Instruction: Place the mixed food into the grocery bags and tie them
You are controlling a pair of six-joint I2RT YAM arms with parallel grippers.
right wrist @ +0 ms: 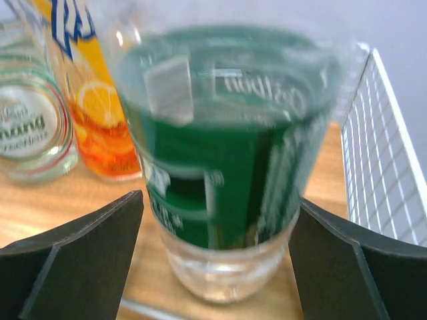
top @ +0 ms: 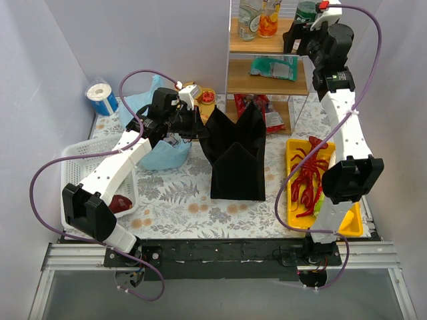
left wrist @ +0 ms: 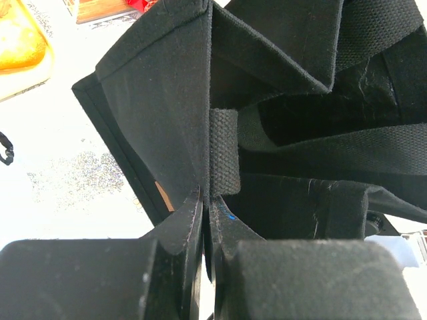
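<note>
left gripper (left wrist: 208, 208) clenched on rim of black bag (top: 237, 160), which stands upright on the table (top: 180, 200). right gripper (right wrist: 217, 230) spread wide, fingers (right wrist: 73, 247) either side of green-label bottle (right wrist: 220, 133) on wooden shelf (right wrist: 67, 207); contact unclear.

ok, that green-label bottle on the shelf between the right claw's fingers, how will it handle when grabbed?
Probably slick: the green-label bottle has a smooth clear wall and glossy wrap. It stands tall and narrow on the wooden shelf, so a nudge could tip it into the orange bottle beside it. The fill level is blurred, so weight is unclear.
</note>
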